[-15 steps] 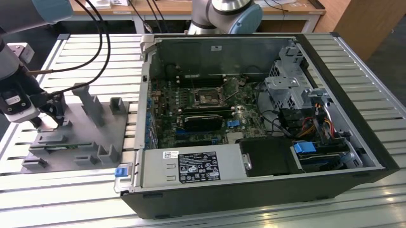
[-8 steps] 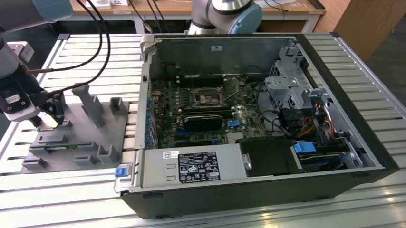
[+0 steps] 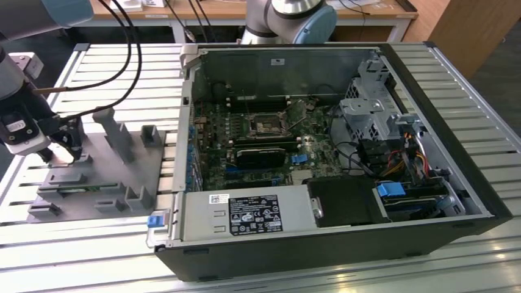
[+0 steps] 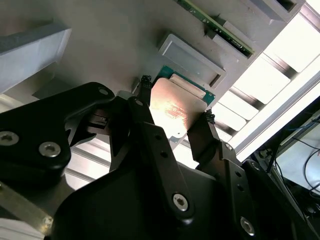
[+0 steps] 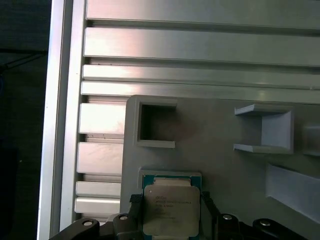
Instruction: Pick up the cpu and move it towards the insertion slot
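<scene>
At the exterior view's left, the arm [image 3: 14, 85] reaches down over the grey fixture plate [image 3: 89, 174] on the slatted aluminium tabletop [image 3: 122, 67], with the claw [image 3: 65, 149] pointing downwards at the plate. In both wrist views the claw [image 4: 176, 102] [image 5: 171, 200] is closed on the cpu [image 4: 175, 107] [image 5: 171, 210], its black fingers [image 4: 145, 95] pressing two opposite edges, silver lid facing the cameras. Whether the chip is clear of the plate I cannot tell. The insertion slot [image 3: 267, 125] lies well apart, on the motherboard inside the open computer case [image 3: 285, 256]
</scene>
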### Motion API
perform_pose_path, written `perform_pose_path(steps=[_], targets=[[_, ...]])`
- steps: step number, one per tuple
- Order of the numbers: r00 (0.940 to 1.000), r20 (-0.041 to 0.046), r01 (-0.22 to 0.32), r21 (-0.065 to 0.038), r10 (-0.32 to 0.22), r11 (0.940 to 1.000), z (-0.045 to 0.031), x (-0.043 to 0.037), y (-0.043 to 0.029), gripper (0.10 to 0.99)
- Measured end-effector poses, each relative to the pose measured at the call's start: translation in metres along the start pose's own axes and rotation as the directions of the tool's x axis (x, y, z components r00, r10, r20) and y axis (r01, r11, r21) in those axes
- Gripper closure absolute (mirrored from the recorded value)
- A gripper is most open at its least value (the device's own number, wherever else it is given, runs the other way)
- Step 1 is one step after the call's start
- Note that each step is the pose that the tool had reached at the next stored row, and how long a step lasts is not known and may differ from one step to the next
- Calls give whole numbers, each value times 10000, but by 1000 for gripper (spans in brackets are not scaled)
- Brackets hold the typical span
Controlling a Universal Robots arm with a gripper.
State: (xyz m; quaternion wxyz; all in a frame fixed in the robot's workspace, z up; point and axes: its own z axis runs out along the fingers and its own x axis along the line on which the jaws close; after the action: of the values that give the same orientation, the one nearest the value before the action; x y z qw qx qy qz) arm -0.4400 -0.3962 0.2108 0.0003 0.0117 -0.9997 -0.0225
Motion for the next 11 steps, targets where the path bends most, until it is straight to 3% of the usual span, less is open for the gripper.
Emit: perform_pose_path(steps=[11], targets=[[10000,0,0,0,0,10000,-20,0,18,541]])
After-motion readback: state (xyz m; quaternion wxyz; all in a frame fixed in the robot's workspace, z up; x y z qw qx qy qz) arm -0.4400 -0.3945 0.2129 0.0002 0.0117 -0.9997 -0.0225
